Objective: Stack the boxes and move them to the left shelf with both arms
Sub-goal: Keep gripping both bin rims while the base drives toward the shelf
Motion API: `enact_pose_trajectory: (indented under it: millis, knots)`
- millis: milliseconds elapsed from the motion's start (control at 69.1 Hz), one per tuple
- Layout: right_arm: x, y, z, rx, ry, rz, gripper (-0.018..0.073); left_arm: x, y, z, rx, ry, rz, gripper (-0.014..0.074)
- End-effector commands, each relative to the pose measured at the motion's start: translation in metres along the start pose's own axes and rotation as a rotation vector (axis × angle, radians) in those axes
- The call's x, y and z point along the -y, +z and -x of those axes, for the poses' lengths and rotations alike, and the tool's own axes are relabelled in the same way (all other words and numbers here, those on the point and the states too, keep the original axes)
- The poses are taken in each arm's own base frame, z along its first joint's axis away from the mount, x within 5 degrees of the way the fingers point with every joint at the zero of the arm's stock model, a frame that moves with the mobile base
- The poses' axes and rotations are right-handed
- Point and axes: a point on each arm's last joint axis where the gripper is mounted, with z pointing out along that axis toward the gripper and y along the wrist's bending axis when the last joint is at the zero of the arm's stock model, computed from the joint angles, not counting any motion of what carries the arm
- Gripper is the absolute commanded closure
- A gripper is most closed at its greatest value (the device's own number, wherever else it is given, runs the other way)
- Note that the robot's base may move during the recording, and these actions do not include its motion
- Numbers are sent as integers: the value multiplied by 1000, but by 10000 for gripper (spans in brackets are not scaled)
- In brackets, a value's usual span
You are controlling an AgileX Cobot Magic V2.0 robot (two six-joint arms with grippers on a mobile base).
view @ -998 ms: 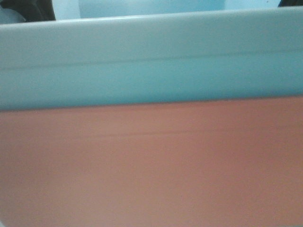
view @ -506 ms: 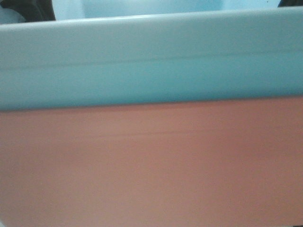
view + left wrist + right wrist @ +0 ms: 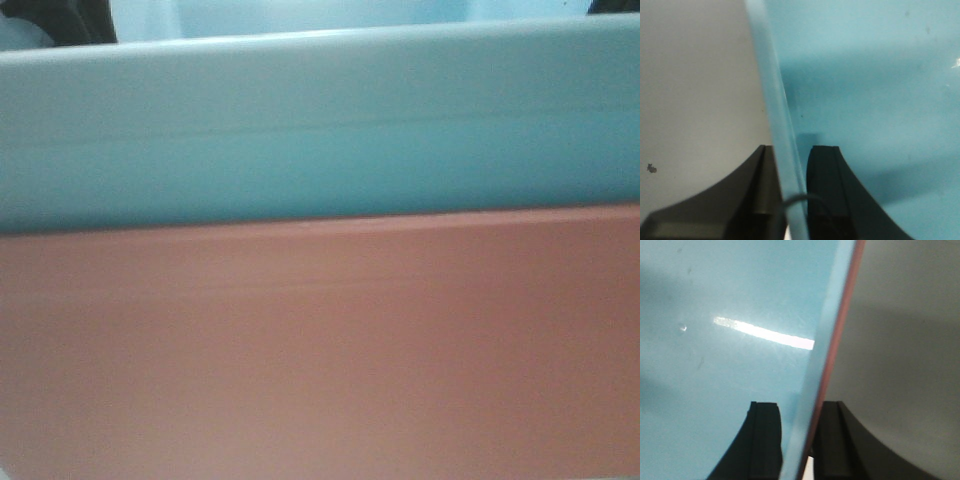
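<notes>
The light blue box (image 3: 320, 130) sits nested inside the salmon-pink box (image 3: 320, 350), and the stack fills the front view at very close range. In the left wrist view my left gripper (image 3: 792, 150) is shut on the blue box's left wall (image 3: 772, 90), one finger outside and one inside. In the right wrist view my right gripper (image 3: 799, 405) is shut on the stack's right wall, where the pink rim (image 3: 840, 330) runs along the blue wall (image 3: 822, 340). The left shelf is out of view.
A pale grey-white surface (image 3: 695, 75) lies below, outside the left wall, with a small dark speck (image 3: 652, 169) on it. A grey surface (image 3: 905, 340) shows beyond the right wall. Dark shapes (image 3: 60, 20) peek over the blue rim at top left.
The seam between the blue and pink boxes sits at about the same height in the front view. Both grips look the same.
</notes>
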Motion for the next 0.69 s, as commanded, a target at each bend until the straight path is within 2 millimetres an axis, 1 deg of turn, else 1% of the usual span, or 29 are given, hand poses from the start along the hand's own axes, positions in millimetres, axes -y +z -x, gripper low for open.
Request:
enact_pose_trajectory:
  millis: [0,680]
  knots:
    - [2,-16,10,106,-76,-31,523,-2,-21,10,112,59,-7,599]
    - [2,-16,10,106,-76,-31,523,-2,-21,10,112,59,-7,599]
